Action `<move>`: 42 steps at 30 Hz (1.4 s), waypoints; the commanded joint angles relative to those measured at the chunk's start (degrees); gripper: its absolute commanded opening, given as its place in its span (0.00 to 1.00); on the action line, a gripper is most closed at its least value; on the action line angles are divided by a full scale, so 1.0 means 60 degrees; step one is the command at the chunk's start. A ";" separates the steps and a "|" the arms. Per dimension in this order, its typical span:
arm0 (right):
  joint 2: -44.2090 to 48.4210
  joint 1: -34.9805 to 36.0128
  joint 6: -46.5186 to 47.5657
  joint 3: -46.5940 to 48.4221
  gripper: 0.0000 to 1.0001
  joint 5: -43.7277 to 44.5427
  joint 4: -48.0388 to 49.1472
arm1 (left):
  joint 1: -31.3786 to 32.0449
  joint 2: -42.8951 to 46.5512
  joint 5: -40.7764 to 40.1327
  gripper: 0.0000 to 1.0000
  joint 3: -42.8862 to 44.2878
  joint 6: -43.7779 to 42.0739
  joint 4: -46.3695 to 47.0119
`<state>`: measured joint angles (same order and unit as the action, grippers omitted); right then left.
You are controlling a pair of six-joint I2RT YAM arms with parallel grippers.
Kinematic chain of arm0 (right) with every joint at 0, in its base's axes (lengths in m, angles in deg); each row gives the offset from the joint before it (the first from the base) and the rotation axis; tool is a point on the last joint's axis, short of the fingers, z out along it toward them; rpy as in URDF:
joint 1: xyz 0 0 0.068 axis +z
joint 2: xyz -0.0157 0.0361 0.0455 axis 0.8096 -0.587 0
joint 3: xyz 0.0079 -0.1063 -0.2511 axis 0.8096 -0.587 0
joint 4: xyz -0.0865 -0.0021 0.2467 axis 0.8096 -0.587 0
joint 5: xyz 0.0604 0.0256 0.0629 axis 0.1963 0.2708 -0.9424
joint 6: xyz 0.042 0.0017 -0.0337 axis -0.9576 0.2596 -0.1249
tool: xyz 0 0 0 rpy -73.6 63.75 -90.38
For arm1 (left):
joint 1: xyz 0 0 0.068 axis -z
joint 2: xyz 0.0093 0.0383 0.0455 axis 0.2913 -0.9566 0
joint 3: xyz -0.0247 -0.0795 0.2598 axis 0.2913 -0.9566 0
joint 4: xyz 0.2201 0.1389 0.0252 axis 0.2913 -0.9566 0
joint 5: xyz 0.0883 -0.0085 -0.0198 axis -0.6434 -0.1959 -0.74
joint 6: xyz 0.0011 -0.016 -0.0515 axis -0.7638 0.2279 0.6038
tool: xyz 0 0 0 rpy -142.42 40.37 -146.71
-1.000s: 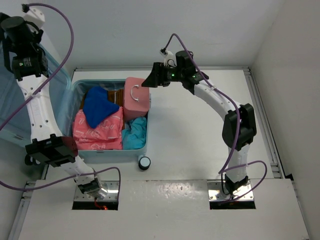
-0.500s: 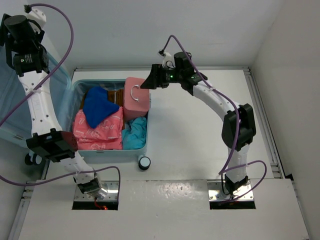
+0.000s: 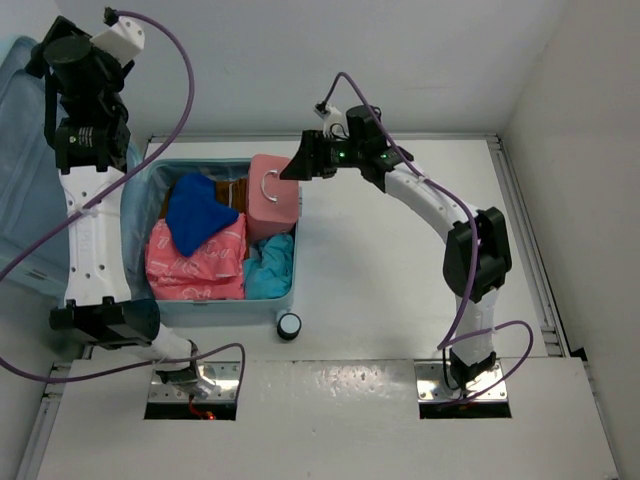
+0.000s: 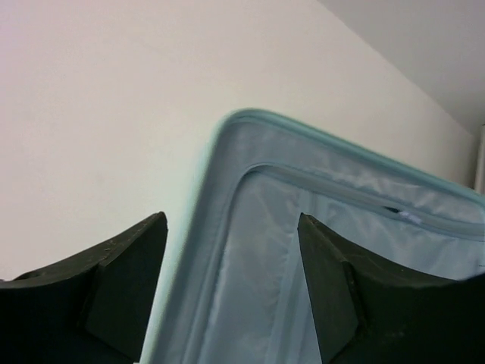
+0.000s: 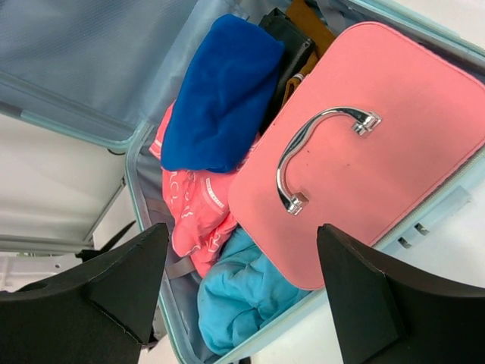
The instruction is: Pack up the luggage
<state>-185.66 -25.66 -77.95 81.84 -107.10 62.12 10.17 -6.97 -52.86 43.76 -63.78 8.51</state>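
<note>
While the left gripper (image 4: 231,224) is raised high over the far-left corner of the table (image 3: 400,260), its fingers stand apart and the rim of the lid (image 4: 318,258) passes between them. Contact with the rim cannot be told from the wrist view. The lid, lined in light blue fabric, stands lifted past the left edge of the table.

Right gripper (image 5: 242,231): fingers apart, holding nothing, hovering above the pink case (image 5: 356,159). Silver handle (image 5: 303,133) of the case faces up.

The luggage (image 3: 220,304) lies open along the left edge of the table, running from the far-left corner towards the near edge. The pink case sits in its far-right corner, overlapping the shell wall. Beside it a blue cloth (image 3: 198,212) lies over pink packets (image 3: 195,262). A teal garment (image 3: 268,275) fills the near-right corner. One wheel (image 3: 289,325) shows just off that corner, on the table.
</note>
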 commanded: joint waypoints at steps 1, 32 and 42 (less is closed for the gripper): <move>0.0246 0.0115 0.0169 0.0019 0.79 0.0000 0.0146 | -0.0234 -0.0143 -0.0878 0.76 0.0622 -0.0433 0.0510; 0.0670 -0.0295 0.0111 -0.0405 0.78 -0.0087 0.0000 | -0.0152 -0.0263 -0.1273 0.06 -0.0034 -0.1518 0.0715; 0.1314 -0.1291 -0.0840 -0.1504 0.76 -0.0629 0.0014 | 0.5964 -0.0845 -0.2358 0.73 -0.0052 -0.0626 0.0832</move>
<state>-181.90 -32.15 -80.00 73.71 -108.56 60.77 35.46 -10.71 -69.62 41.55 -73.38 8.88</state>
